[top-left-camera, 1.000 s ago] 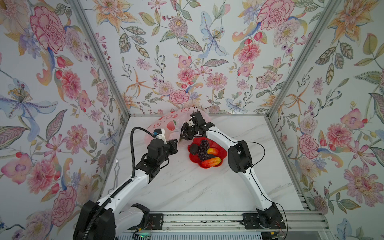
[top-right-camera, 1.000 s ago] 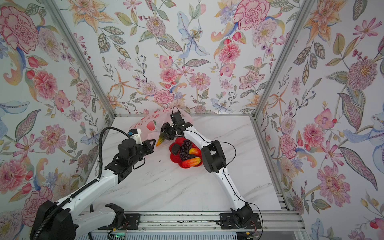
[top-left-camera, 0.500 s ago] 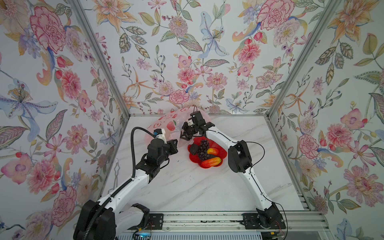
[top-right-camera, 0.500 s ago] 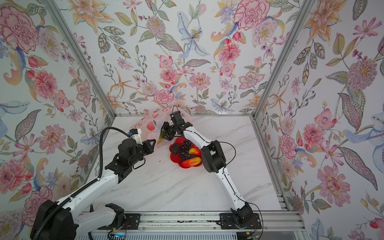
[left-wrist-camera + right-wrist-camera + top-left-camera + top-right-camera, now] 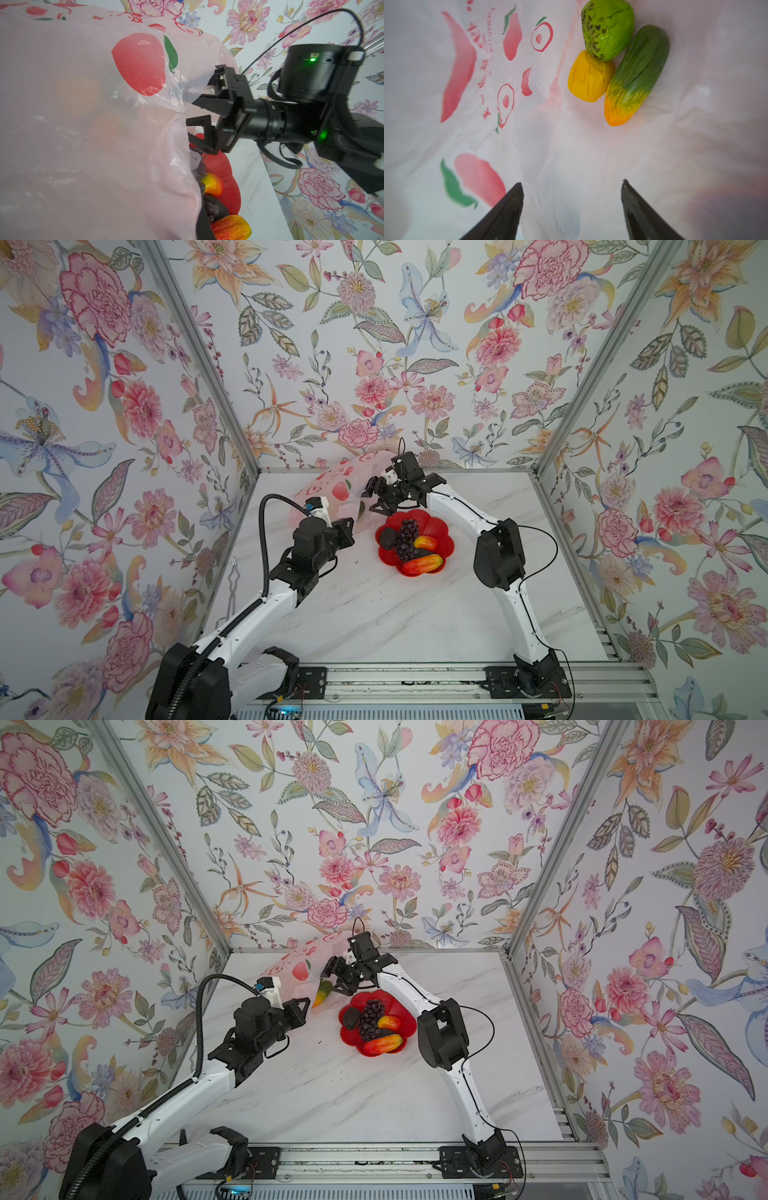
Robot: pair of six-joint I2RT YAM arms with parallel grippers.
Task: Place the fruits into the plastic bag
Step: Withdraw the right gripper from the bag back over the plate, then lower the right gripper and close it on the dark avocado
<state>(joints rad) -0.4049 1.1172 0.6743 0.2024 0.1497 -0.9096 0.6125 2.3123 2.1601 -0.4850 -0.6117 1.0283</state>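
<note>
The plastic bag [image 5: 332,489] stood tented at the back left of the tabletop [image 5: 395,614], with its mouth toward the red dish [image 5: 441,526]. The left hand [image 5: 303,1006] was closed on the bag's near edge. Film filled most of the left wrist view and hid its fingertips. The right hand [image 5: 572,182] hung empty at the mouth with its jaws wide apart, and only two dark tips entered the right wrist view. Three fruits lay touching inside the bag: a green bumpy ball [image 5: 607,29], a yellow lemon [image 5: 589,76] and a green-yellow oblong [image 5: 637,72]. In a top view the oblong showed at the mouth, while the film hid the other two. On the dish lay a grape bunch [image 5: 405,539], two mangoes [image 5: 422,563] and two dark avocado pieces [image 5: 387,538]. In the left wrist view the bag's edge partly cut these off.
</note>
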